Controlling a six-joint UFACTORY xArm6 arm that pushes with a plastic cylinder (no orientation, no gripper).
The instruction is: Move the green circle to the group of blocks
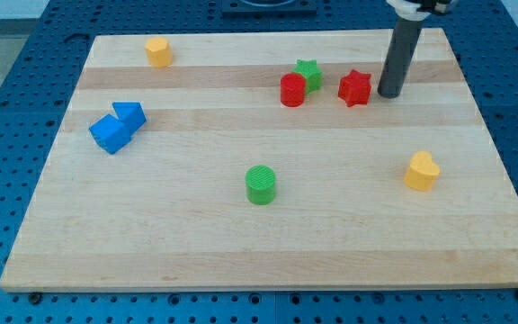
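Camera view shows a pale wooden board (pixel 268 252) lying on a blue perforated table (pixel 25 54), with eight small plastic blocks on it: two green, two red, two blue and two yellow.

The green circle block (pixel 261 184), the task's thing, stands alone near the board's middle, towards the view's bottom, well apart from every other block.

Towards the view's top, right of centre, three blocks form a loose group: a red cylinder block (pixel 292 90), a green star block (pixel 308 74) touching it just behind, and a red star block (pixel 354 87) a little to the view's right, apart from the other two.

At the view's left, a blue cube block (pixel 110 134) and a blue wedge-like block (pixel 129 114) sit touching each other.

One yellow hexagonal block (pixel 158 52) sits at the top left; one yellow heart-shaped block (pixel 422 171) sits at the right.

The arm's straight dark rod comes down from the view's top, and my tip (pixel 388 94) rests just right of the red star block, not touching it, far from the green circle block. The arm carries no jaws, so there is no spread or pinch to tell.
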